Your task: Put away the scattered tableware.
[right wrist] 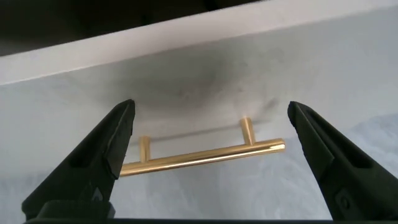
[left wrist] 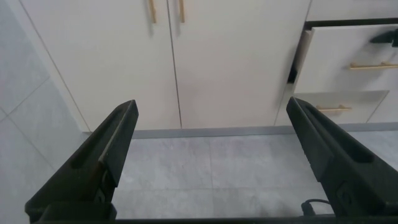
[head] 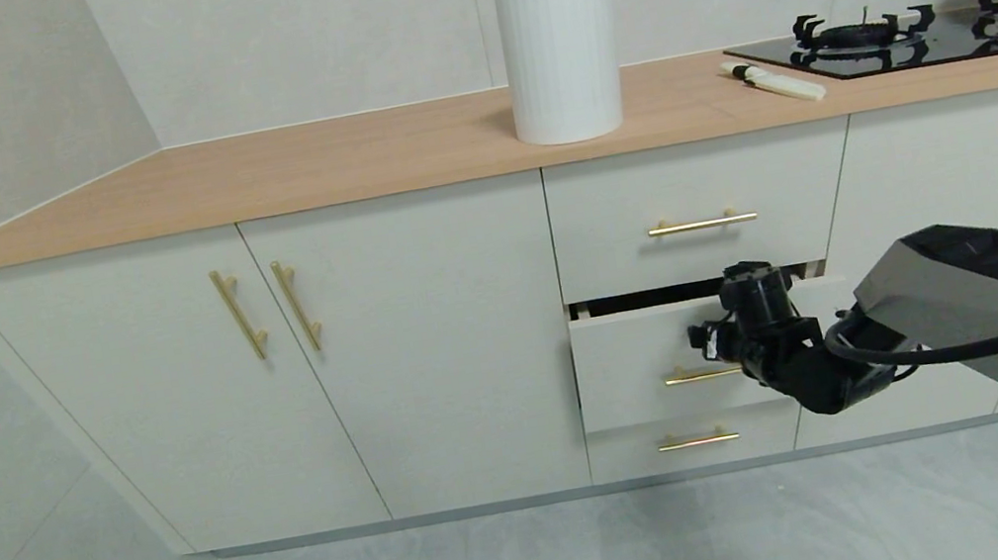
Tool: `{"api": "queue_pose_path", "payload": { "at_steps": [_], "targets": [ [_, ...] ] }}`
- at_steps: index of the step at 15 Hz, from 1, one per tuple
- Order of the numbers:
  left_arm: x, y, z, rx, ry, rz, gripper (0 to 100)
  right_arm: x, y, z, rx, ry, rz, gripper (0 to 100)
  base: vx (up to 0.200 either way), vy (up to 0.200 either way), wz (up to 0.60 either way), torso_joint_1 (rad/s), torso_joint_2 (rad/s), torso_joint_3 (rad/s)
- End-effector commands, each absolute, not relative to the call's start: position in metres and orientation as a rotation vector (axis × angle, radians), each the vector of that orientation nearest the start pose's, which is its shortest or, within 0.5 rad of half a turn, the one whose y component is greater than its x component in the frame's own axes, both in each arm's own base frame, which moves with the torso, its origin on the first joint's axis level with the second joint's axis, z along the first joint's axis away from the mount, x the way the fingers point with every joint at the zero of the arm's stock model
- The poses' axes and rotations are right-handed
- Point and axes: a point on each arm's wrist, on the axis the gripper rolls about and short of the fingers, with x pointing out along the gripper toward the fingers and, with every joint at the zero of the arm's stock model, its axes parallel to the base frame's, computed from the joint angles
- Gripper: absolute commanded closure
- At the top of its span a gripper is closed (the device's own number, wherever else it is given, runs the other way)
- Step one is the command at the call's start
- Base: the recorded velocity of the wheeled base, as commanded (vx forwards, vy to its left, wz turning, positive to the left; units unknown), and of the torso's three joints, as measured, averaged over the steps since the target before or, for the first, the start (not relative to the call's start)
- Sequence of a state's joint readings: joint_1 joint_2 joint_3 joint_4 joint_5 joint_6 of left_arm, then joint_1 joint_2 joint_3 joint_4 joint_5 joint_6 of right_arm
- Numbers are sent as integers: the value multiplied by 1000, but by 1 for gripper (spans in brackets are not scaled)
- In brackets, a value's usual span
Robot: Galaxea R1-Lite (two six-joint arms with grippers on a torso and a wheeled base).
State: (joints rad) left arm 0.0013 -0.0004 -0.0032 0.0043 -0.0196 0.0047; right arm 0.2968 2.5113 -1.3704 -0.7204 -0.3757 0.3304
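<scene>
One long cream utensil point(head: 773, 79) lies on the wooden bench point(head: 291, 168) near the black hob point(head: 922, 45). Of three pale drawers, the middle drawer point(head: 637, 358) is ajar. The right pincer point(right wrist: 211, 107), spread apart, faces its brass handle point(right wrist: 202, 157). The left pincer point(left wrist: 211, 104) is likewise apart.

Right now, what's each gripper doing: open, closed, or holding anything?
Left gripper: open, holding nothing.
Right gripper: open, holding nothing, in front of the drawer handle.
</scene>
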Motion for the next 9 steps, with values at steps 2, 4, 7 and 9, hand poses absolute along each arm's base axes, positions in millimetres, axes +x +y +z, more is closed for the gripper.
{"api": "queue_pose_path", "payload": {
  "at_steps": [2,4,7,9],
  "targets": [
    [-23,0,76,5,1,-18,0,472,128,0,226,350,-170,0,0,0,0,0,0,0],
    [-23,0,76,5,1,-18,0,476,127,1,243,339,-175,0,0,0,0,0,0,0],
    [-23,0,76,5,0,-18,0,485,123,-2,261,319,-186,0,0,0,0,0,0,0],
    [-23,0,76,5,1,-18,0,492,118,-2,286,299,-201,0,0,0,0,0,0,0]
  ]
}}
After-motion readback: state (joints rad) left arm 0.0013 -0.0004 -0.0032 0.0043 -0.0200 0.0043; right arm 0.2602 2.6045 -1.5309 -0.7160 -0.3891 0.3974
